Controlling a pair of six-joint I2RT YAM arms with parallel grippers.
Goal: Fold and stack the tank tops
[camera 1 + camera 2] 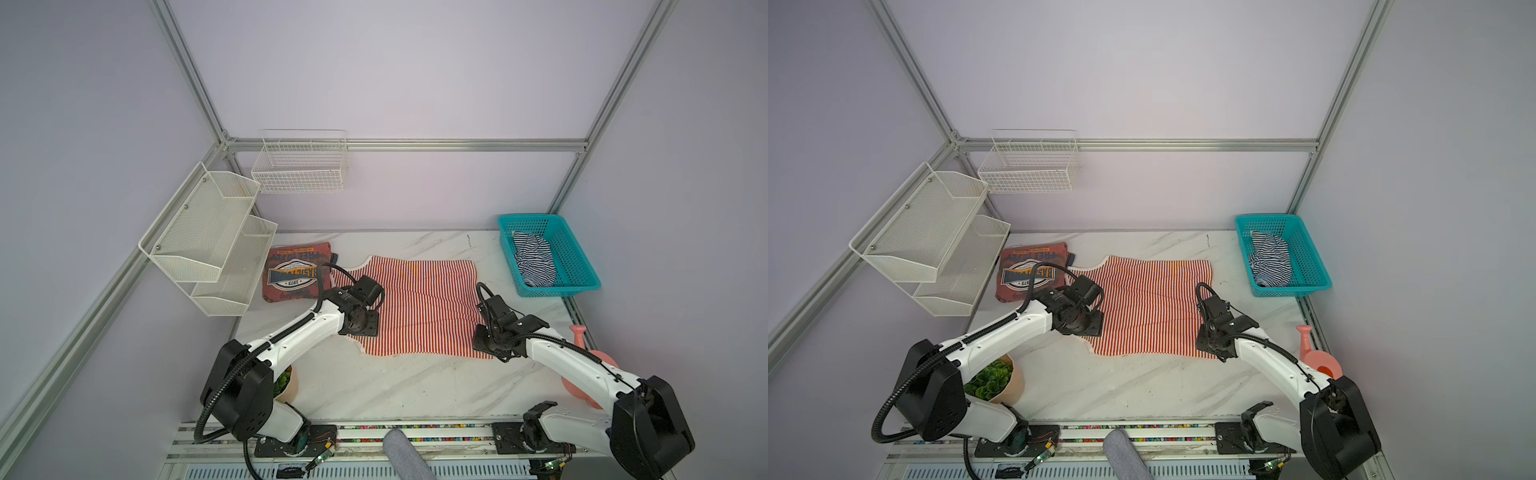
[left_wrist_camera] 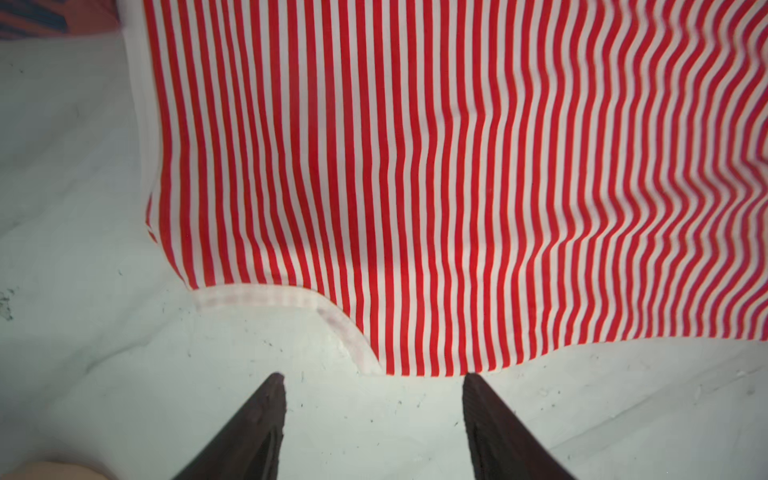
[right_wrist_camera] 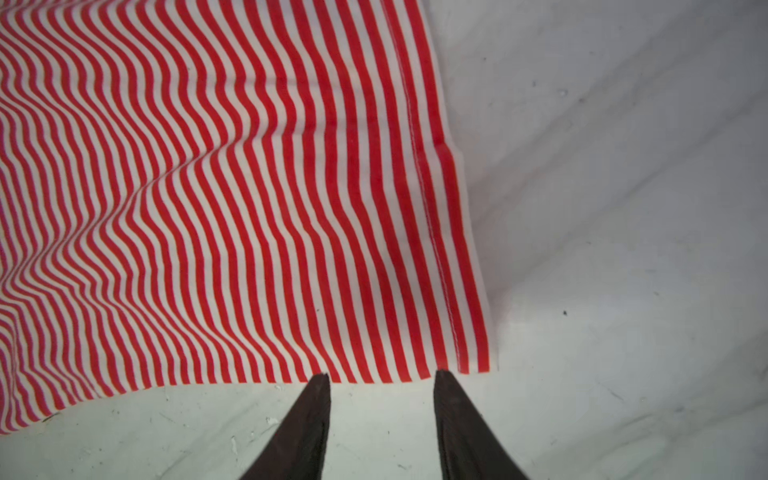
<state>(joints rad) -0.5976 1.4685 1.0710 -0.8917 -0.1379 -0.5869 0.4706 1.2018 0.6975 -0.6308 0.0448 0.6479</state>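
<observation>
Far left on the table (image 1: 395, 386): folded rust shirt (image 1: 293, 272), lying just beside the red top (image 1: 415, 307). Next, left gripper (image 2: 372, 379) poised at the red top's near left corner by the pale trim, jaws parted, nothing between them but bare table. Mid-table: red top spread flat, lightly rippled, seen in both top views. Then right gripper (image 3: 382, 375) at the near right corner, tips at the hem's edge, jaws parted, gripping nothing. Far right: navy top (image 1: 534, 259) crumpled inside the basket (image 1: 575, 257), well apart from the red top.
</observation>
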